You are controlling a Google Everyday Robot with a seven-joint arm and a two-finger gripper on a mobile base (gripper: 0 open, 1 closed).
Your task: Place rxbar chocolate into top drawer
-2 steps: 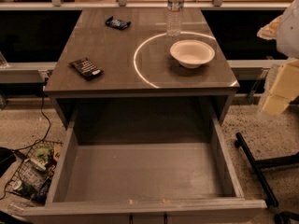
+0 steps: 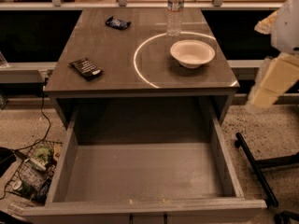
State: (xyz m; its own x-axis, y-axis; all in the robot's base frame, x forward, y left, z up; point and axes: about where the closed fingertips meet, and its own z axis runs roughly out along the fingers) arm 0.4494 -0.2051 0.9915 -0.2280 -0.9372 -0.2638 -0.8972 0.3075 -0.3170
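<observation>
The rxbar chocolate (image 2: pixel 86 69), a flat black wrapper with pale lettering, lies on the left side of the grey tabletop (image 2: pixel 117 50), near its front edge. The top drawer (image 2: pixel 140 171) is pulled fully open below the tabletop, and its flat bottom holds nothing. My gripper (image 2: pixel 261 94) is at the pale lower end of the arm at the right edge. It hangs beside the table's right front corner, far from the bar and outside the drawer, with nothing seen in it.
A white bowl (image 2: pixel 192 53) sits on the right of the tabletop, with a clear water bottle (image 2: pixel 174 10) behind it. A small dark wrapper (image 2: pixel 117 23) lies at the back left. A wire basket of clutter (image 2: pixel 32 171) is on the floor at left, and a black chair leg (image 2: pixel 254 167) at right.
</observation>
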